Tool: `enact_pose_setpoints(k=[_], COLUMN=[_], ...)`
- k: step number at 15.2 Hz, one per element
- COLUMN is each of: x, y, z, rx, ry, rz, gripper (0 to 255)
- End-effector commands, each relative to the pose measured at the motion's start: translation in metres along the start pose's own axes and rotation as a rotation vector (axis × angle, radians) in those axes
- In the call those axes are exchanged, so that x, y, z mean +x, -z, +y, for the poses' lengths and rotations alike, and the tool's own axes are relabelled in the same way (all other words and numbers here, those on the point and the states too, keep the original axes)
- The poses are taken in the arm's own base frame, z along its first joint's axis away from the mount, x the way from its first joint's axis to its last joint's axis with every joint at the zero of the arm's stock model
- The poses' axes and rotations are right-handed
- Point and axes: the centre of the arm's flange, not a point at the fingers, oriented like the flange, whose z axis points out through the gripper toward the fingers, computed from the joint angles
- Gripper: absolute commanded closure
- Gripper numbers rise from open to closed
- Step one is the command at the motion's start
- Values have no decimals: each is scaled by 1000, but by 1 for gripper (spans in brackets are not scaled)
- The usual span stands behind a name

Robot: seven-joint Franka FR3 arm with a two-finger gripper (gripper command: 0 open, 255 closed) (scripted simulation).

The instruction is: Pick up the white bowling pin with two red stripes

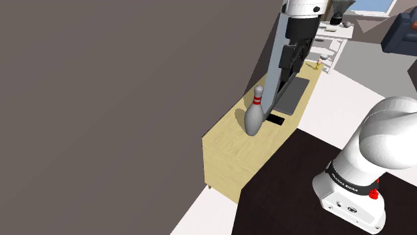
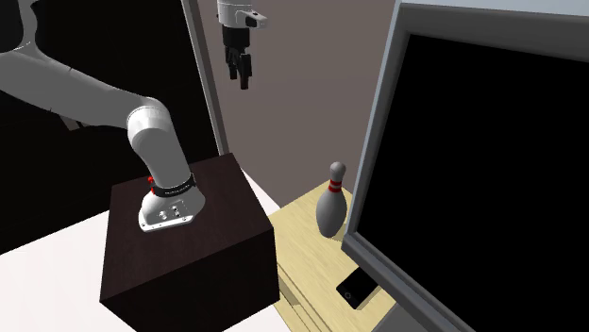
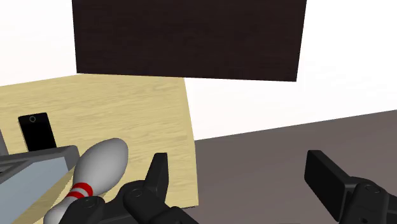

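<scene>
Pale wood desk (image 1: pixel 230 160) carries the white bowling pin (image 1: pixel 254 112) with two red stripes. Pin stands upright near the desk edge that runs along the grey wall, with a black phone (image 1: pixel 274 120) lying flat close by. End effector (image 2: pixel 243 74) hangs well above the desk with its fingers (image 3: pixel 158 170) spread wide, gripping nothing, apart from the pin.

Soft, even light, bright on the white floor (image 1: pixel 331 107). The bowling pin (image 1: pixel 254 113) looks shaded grey and casts a faint shadow on the table (image 1: pixel 227 157) toward its wall-side edge.
</scene>
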Motion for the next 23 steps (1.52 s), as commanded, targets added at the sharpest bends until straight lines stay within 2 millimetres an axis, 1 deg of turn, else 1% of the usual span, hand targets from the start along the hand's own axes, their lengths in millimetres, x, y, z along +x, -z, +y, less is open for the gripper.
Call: enact_pose_setpoints(k=[1, 12, 23], x=[0, 91, 173], y=[0, -69, -137], z=[0, 86, 181], rx=[0, -28, -56], ry=[0, -84, -169], rz=[0, -1, -2], gripper=[0, 0, 0])
